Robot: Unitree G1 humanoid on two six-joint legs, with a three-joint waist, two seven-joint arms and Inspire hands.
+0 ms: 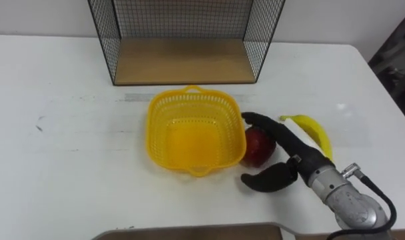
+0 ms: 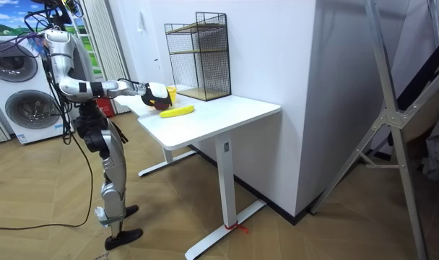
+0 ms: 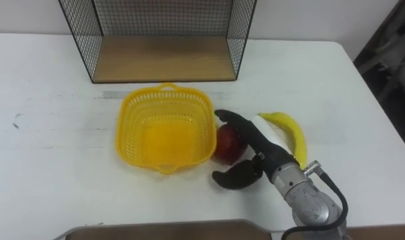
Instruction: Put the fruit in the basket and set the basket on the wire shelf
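Note:
An empty yellow mesh basket (image 1: 164, 141) sits on the white table (image 1: 62, 160) just in front of the wire shelf (image 1: 182, 60). A red apple (image 1: 256, 149) lies on the table against the basket's right side. My right hand (image 1: 292, 152) reaches in from the lower right. Its fingers (image 1: 262, 123) stretch over the apple's far side, and the thumb (image 1: 266, 179) lies on the near side, a little apart from the fruit. A yellow banana (image 1: 316, 131) lies to the right of the hand. In the room view I stand at the table's end with that arm (image 2: 111, 88) stretched over it.
The wire shelf has a wooden floor and mesh walls, with its open front facing the basket. The table's right edge (image 1: 389, 100) runs close past the banana. Bare tabletop stretches to the basket's left.

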